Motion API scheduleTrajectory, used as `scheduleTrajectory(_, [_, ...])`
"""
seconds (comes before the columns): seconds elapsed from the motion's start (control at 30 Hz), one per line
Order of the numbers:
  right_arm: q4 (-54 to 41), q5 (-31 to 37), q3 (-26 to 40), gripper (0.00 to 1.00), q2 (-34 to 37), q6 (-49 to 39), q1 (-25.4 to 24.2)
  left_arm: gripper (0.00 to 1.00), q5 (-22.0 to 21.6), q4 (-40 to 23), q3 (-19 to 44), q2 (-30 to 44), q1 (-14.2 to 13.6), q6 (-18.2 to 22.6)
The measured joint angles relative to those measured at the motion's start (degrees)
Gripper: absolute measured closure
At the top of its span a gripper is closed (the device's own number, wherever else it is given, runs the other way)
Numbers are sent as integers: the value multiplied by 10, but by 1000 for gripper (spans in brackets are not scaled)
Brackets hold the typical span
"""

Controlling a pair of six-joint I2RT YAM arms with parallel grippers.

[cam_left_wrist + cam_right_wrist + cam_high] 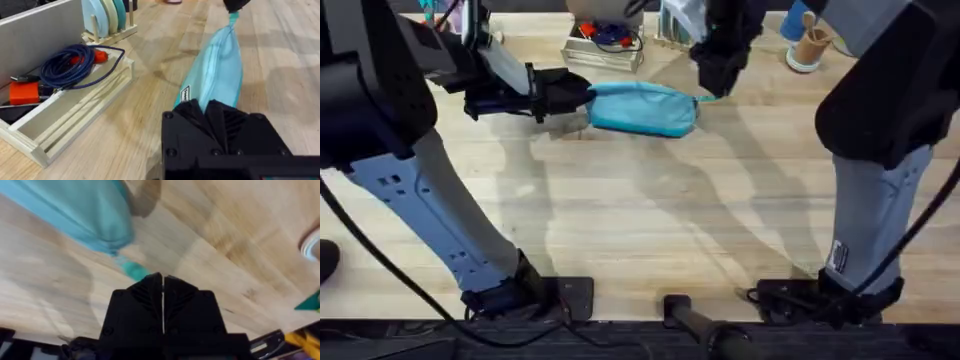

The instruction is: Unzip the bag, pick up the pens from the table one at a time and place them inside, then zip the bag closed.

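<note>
The bag (642,108) lies lengthwise on the far half of the table (650,220), a little left of the middle, its teal fabric puffed up and stretched between the two arms. At its left end the left gripper (578,97) comes in from the side and is pinched together on the fabric — in the left wrist view the black fingers (207,117) are pressed close with the end of the bag (217,70) caught between them, a small white label just beside the grip. At the right end the right gripper (713,88) hangs down from above, and its fingers are clamped on a short teal tab (133,270) that sticks out from the end of the bag (80,210); in the right wrist view the two fingers (150,292) meet with only a thin line between them, the tab running in at their tips. In the left wrist view the far end of the bag tapers upward into that dark gripper. Beyond the bag, toward the far edge of the table, stands a pale wooden tray (65,117) holding a coiled blue cable (70,65) and some orange pieces — and near it a small rack (107,22) with upright light-blue discs. A round holder (807,50) stands at the far right.
</note>
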Motion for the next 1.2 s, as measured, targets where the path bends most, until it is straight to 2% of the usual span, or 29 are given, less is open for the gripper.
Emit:
scheduleTrajectory(0.23, [-5,42,0,969,5,9,-52,962,0,0,0,0,0,-2])
scheduleTrajectory(0.33, [-5,50,0,969,5,11,-58,962,0,0,0,0,0,-2])
scheduleTrajectory(0.83, [-5,52,0,969,5,12,-48,962,0,0,0,0,0,-2])
scheduleTrajectory(1.07, [-3,52,0,969,-3,14,-22,962,0,0,0,0,0,-2])
scheduleTrajectory(1.2, [-2,52,0,969,-32,19,-6,962,0,0,0,0,0,-2])
